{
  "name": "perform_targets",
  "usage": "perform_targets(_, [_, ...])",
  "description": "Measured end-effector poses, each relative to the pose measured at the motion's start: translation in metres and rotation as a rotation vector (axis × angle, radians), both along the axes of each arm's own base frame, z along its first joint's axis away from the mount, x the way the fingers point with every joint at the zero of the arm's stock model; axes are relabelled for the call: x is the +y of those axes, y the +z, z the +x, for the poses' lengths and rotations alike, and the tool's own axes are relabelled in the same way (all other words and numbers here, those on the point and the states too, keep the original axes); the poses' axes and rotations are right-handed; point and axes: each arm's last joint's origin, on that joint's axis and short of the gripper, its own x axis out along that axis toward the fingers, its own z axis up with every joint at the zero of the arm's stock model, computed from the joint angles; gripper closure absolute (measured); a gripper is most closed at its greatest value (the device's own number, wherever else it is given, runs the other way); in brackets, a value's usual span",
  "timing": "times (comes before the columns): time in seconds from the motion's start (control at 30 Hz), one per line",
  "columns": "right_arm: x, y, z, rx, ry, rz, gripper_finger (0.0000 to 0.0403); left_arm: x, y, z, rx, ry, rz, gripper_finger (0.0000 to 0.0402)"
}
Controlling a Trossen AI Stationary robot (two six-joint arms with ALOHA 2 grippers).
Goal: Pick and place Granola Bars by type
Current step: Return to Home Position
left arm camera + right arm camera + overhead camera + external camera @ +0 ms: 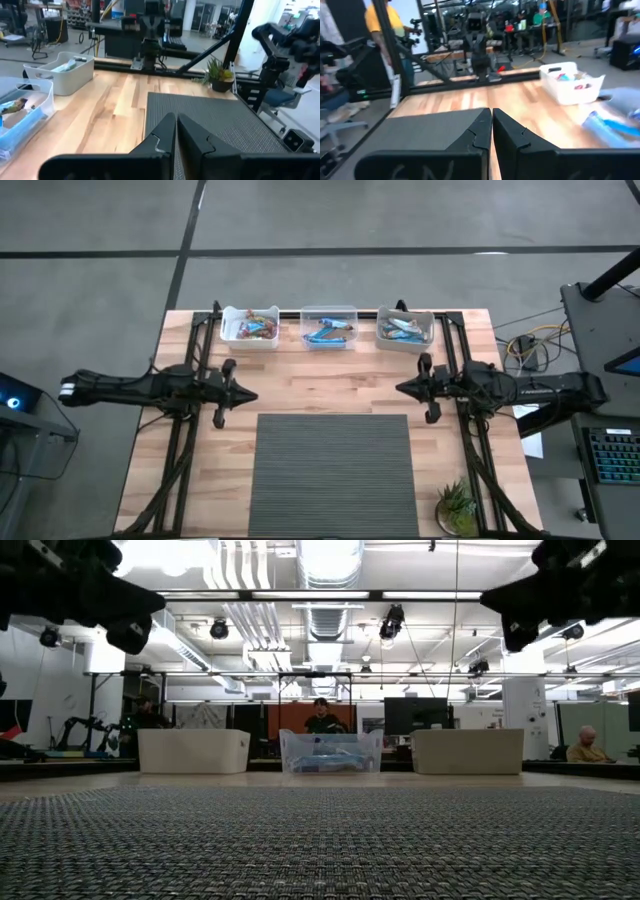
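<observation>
**Item: Granola Bars** (pixel 328 332). We find none loose. Every bar in view lies in one of three bins lined along the far edge of the table (pixel 330 392).

- left white bin (pixel 227 325): multicoloured bars (pixel 262 316), red and orange, with some blue wrapper among them. We cannot make out the count.
- clear bin (pixel 329 308), in the middle: bright blue bars (pixel 322 336), piled crosswise.
- right white bin (pixel 430 320): pale bars (pixel 403 328), light blue or silvery.

We judge that this row is the sort itself, roughly one type per bin. The bins sit at the back, which leaves the front free for picking.

**Holders.**

- left gripper (pixel 250 394): hangs over bare wood between the bins and the mat (pixel 333 475). Its fingers (pixel 161 137) are pressed together on nothing.
- right gripper (pixel 400 387): mirrors it on the other side, with its fingers (pixel 479 131) likewise closed and empty.

The two tips point at each other, well apart. The low view shows both grippers high above the table top. We read this as a parked pose: they are closed because nothing is left to carry, and raised so the bins stay clear of them.

**Surroundings.** The mat is grey and ribbed, covers the middle of the near half of the table and has no bar on it. A potted plant (pixel 457 507) stands at the near corner on the right arm's side.

**Status, our judgement.** The sorting looks complete. The blue wrapper in the left white bin is the one thing worth checking.
</observation>
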Motion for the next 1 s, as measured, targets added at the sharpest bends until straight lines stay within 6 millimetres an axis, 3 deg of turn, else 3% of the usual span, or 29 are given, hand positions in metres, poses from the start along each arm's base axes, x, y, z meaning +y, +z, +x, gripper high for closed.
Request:
perform_targets(0.33, [0.001,-0.032,-0.007,-0.100,0.016,0.048,0.0394,0.000,-0.002,-0.004,-0.013,0.006,-0.001,0.0399])
perform_targets(0.63, [0.001,-0.033,-0.008,-0.082,0.016,0.051,0.0394,0.000,-0.002,-0.008,-0.023,0.005,0.000,0.0399])
perform_targets(1.0, [0.001,-0.028,-0.020,-0.137,0.015,0.016,0.0394,0.000,0.000,-0.030,-0.096,-0.004,-0.013,0.0399])
